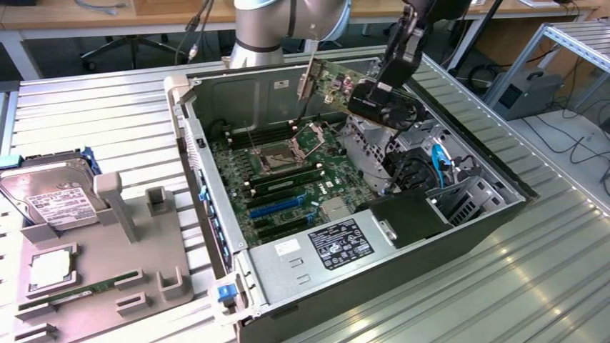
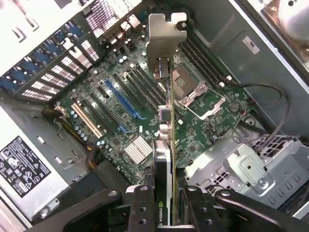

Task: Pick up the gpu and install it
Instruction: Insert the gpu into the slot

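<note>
The gpu (image 1: pixel 348 84) hangs in the air above the open computer case (image 1: pixel 191 136), tilted, with its green board, its black fan shroud and its silver bracket all showing. My gripper (image 1: pixel 393 70) is shut on its shroud end. In the wrist view the gpu (image 2: pixel 166 145) appears edge-on between my gripper's (image 2: pixel 166 215) fingers (image 2: pixel 140 208), its silver bracket (image 2: pixel 165 36) pointing away over the motherboard (image 2: pixel 203 125). A blue slot (image 2: pixel 123 99) lies on the board to one side of the card, apart from it. The card touches nothing in the case.
The case holds a power supply (image 1: pixel 324 246), a drive cage with blue cables (image 1: pixel 433 168) and an open CPU socket (image 1: pixel 278 158). On the exterior view's left, a grey fixture (image 1: pixel 124 271) carries a silver hard drive (image 1: pixel 53 194) and a green memory stick (image 1: pixel 71 293).
</note>
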Robot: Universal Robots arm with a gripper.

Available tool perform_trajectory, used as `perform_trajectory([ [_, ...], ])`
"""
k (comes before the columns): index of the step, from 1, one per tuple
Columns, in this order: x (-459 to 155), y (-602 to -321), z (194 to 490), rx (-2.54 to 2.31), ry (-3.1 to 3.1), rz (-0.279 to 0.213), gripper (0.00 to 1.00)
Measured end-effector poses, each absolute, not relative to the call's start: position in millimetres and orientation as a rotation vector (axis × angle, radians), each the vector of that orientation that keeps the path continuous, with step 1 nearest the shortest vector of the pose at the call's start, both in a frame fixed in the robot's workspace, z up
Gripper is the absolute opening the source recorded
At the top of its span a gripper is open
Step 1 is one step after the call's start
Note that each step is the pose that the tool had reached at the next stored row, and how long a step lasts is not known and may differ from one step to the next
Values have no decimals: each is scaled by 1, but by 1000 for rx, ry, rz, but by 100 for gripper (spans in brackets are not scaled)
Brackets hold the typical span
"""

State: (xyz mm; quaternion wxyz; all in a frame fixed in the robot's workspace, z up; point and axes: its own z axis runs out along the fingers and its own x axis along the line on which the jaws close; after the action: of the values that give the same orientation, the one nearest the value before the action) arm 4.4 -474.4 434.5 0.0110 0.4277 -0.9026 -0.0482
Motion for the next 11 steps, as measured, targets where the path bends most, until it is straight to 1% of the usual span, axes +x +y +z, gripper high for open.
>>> perform_trajectory([
  [11, 4, -474, 432, 1887, -2462, -134, 27],
])
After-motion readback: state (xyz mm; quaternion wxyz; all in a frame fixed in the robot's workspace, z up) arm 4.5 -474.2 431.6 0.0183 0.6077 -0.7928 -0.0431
